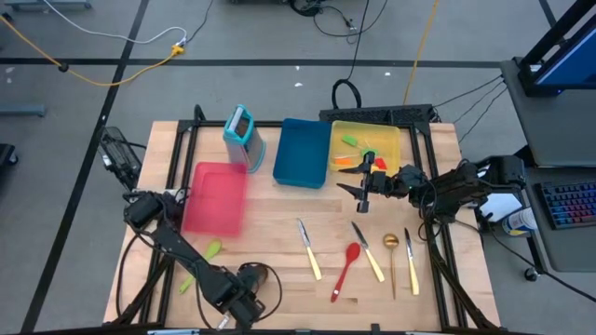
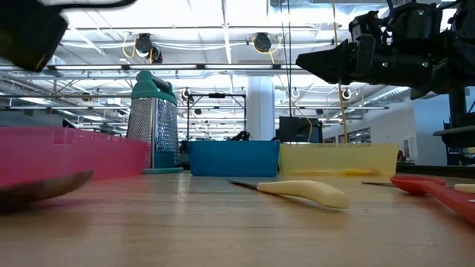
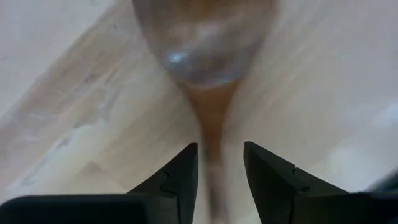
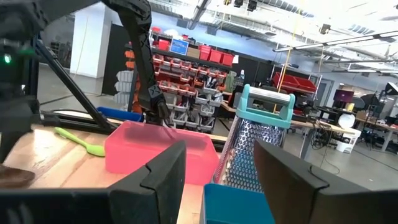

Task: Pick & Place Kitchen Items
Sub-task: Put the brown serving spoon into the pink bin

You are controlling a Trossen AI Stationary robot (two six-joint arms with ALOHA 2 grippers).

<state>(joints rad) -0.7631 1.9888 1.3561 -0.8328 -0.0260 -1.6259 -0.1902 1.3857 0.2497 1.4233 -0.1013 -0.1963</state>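
A wooden spoon (image 3: 205, 43) lies with its bowl away from my left gripper (image 3: 219, 152), which points down near the table's near-left corner (image 1: 237, 293) and is part open around its handle. In the high view the arm hides the spoon. A green utensil (image 1: 212, 249) lies beside that arm. Cream-handled knives (image 1: 309, 249), a red spoon (image 1: 346, 270) and a gold spoon (image 1: 392, 256) lie flat near the table's front right. My right gripper (image 1: 358, 191) hangs level and open by the yellow tray (image 1: 391, 140), with nothing between its fingers. My left gripper has the wooden spoon's handle (image 3: 214, 146) between its two fingers, which come from above, pointing down, one on either side of the handle. The bowl (image 2: 44, 187) sits low at the table top; whether it rests there or hangs just clear, I cannot tell.
A red tray (image 1: 214, 197), a blue tray (image 1: 303, 152) and the yellow tray, which holds small green, orange and red utensils, stand across the table's far half. A teal-topped grater (image 1: 242, 135) stands upright behind the red tray. Bare wood lies between the trays and the utensils.
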